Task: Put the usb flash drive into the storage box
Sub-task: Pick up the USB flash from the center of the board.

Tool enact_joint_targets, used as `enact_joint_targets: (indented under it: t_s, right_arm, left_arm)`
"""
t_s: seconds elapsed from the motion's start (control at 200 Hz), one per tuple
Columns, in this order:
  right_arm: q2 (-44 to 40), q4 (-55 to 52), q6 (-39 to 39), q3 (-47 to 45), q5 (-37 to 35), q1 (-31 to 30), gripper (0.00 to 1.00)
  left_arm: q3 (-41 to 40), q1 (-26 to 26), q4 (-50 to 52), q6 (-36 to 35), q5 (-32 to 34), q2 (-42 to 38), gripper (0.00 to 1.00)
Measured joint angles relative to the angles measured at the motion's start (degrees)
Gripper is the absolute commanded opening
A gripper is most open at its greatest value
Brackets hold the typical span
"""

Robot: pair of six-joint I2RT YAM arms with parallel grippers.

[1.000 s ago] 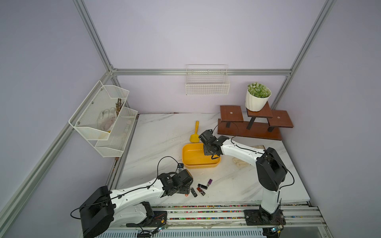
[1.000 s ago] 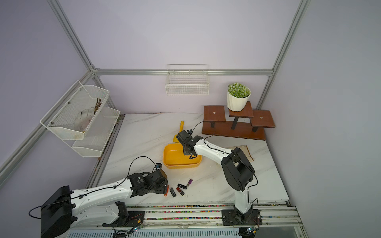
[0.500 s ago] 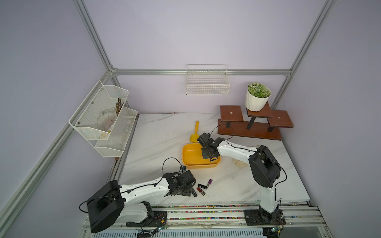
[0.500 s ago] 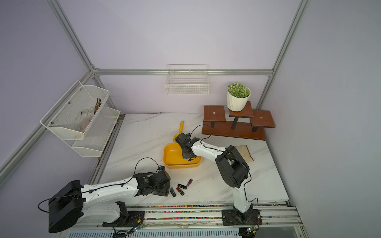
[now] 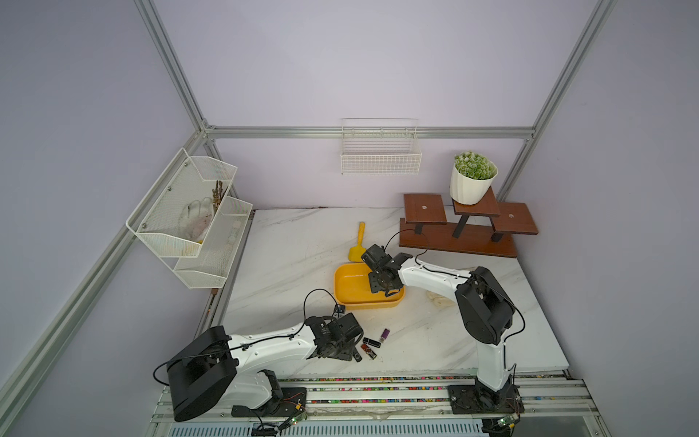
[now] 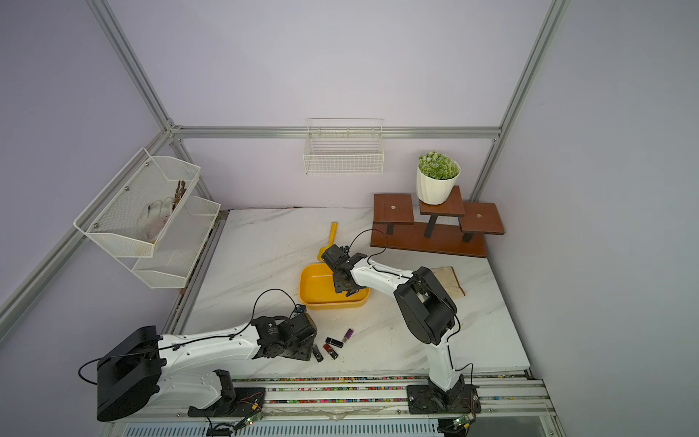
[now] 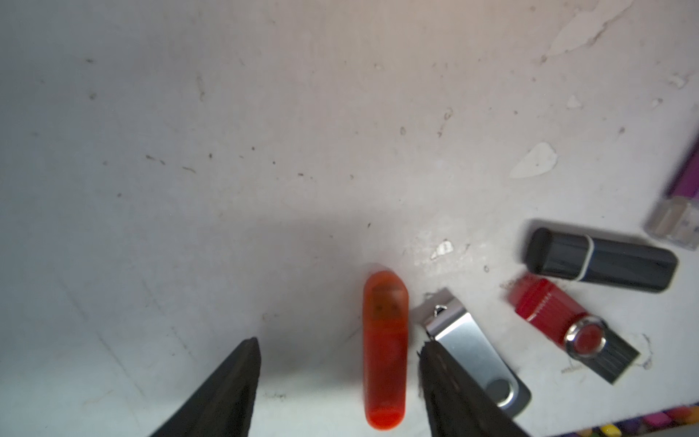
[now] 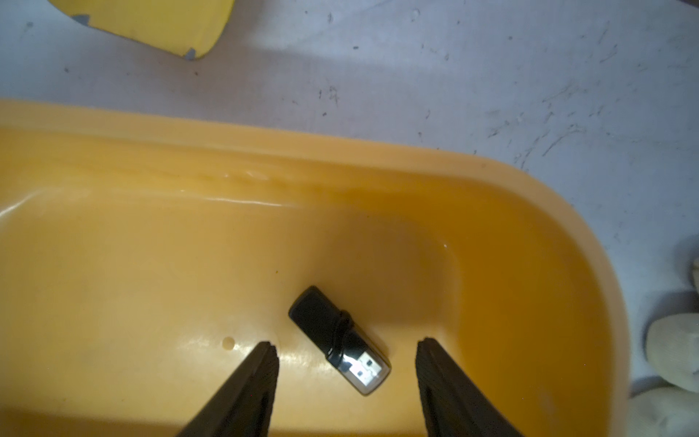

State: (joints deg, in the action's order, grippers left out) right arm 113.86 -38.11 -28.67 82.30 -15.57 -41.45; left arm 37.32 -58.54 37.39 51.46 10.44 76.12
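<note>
The yellow storage box [image 5: 342, 291] [image 6: 314, 287] sits mid-table. My right gripper [image 8: 346, 342] [image 5: 382, 285] hangs open inside it. A black usb flash drive [image 8: 333, 333] with a clear cap lies loose on the box floor [image 8: 151, 246] between the fingers, touching neither. My left gripper [image 7: 339, 342] [image 5: 346, 350] is open low over the table near the front edge. An orange flash drive [image 7: 386, 348] lies between its fingers, close to one of them and not gripped. Beside it lie silver [image 7: 469, 352], red [image 7: 548, 310], black [image 7: 601, 261] and purple [image 7: 684, 181] drives.
A yellow scoop [image 5: 358, 246] lies just behind the box. A wooden stand [image 5: 461, 234] with a plant pot [image 5: 471, 181] fills the back right. White wire baskets hang on the back wall [image 5: 380, 151] and left wall [image 5: 193, 215]. A cream object [image 5: 438, 299] lies right of the box.
My right gripper has opened inside the box and the black drive now lies loose on its floor. My left gripper has dropped towards the drives at the front edge.
</note>
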Motion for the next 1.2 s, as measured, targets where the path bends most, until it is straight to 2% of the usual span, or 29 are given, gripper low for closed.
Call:
enact_joint_targets:
  t_s: [0.16,0.365,0.525,0.69,0.88,1.065,1.2]
  right_arm:
    - [-1.51,-0.02,-0.02,-0.63,-0.52,0.02,0.64]
    - [-7.61,-0.02,0.0,-1.22,-1.84,0.04,0.64]
    - [-12.87,-0.04,0.0,-1.2,-3.02,0.04,0.64]
    - [-16.59,-0.07,0.11,-1.97,-2.49,-0.02,0.64]
    - [-25.51,0.09,-0.98,-12.83,-1.97,-1.62,0.64]
    - [-34.97,0.07,-3.3,-23.28,-0.35,-3.34,0.64]
    - [-38.53,0.15,-5.64,-27.85,0.5,-3.63,0.64]
  left_arm:
    - [0.83,-0.39,0.07,-0.04,-0.02,1.27,0.62]
    - [0.83,-0.42,0.33,0.0,-0.07,1.92,0.45]
    - [1.36,-0.42,0.81,0.0,-0.02,2.95,0.44]
    - [2.95,-0.42,1.84,-0.11,0.37,5.07,0.33]
    - [4.46,-0.42,2.34,-0.28,0.59,6.82,0.24]
    - [5.38,-0.42,2.89,-1.01,0.57,7.58,0.08]
    - [6.23,-0.42,3.69,-1.51,0.55,8.39,0.0]
